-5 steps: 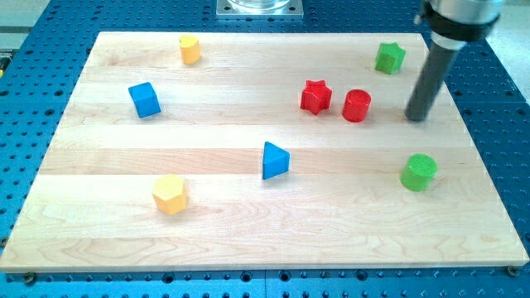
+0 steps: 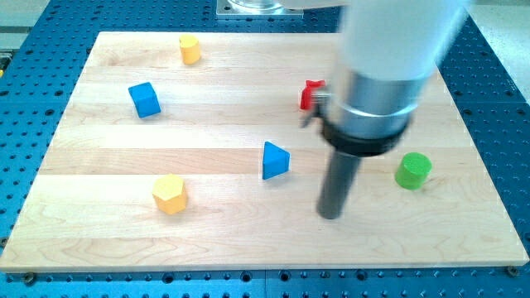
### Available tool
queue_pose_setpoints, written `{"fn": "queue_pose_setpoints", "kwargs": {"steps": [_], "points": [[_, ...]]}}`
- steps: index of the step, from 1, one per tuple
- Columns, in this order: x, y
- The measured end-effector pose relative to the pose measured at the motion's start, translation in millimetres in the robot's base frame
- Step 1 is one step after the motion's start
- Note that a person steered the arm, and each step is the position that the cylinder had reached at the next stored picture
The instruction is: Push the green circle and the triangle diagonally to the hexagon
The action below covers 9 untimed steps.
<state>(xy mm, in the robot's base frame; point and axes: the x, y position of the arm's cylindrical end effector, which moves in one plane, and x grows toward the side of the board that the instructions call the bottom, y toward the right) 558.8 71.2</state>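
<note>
The green circle [image 2: 412, 170] lies at the view's right, near the board's right edge. The blue triangle [image 2: 275, 160] lies near the middle. The yellow hexagon [image 2: 170, 194] lies at the lower left. My tip [image 2: 330, 215] rests on the board, below and right of the triangle and below and left of the green circle. It touches neither block. The thick arm body above it covers the board's upper right part.
A yellow cylinder [image 2: 190, 49] stands at the top left and a blue cube [image 2: 144, 99] at the left. A red star [image 2: 310, 95] peeks out left of the arm. The wooden board [image 2: 99, 248] lies on a blue perforated table.
My tip has moved from the upper right, above the green circle, down and left to the lower middle. The green circle sits slightly further left. The arm now hides the red cylinder and green star.
</note>
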Motion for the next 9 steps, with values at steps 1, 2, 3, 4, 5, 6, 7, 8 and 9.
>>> {"fn": "queue_pose_setpoints", "kwargs": {"steps": [1, 2, 3, 4, 5, 6, 7, 8, 9], "points": [[0.0, 44.8], [-0.1, 72.2], [-2.4, 89.7], [-23.9, 137.8], [-43.8, 126.2], [-51.0, 172.5], [-64.8, 128.5], [-56.6, 134.9], [-89.1, 148.6]]}}
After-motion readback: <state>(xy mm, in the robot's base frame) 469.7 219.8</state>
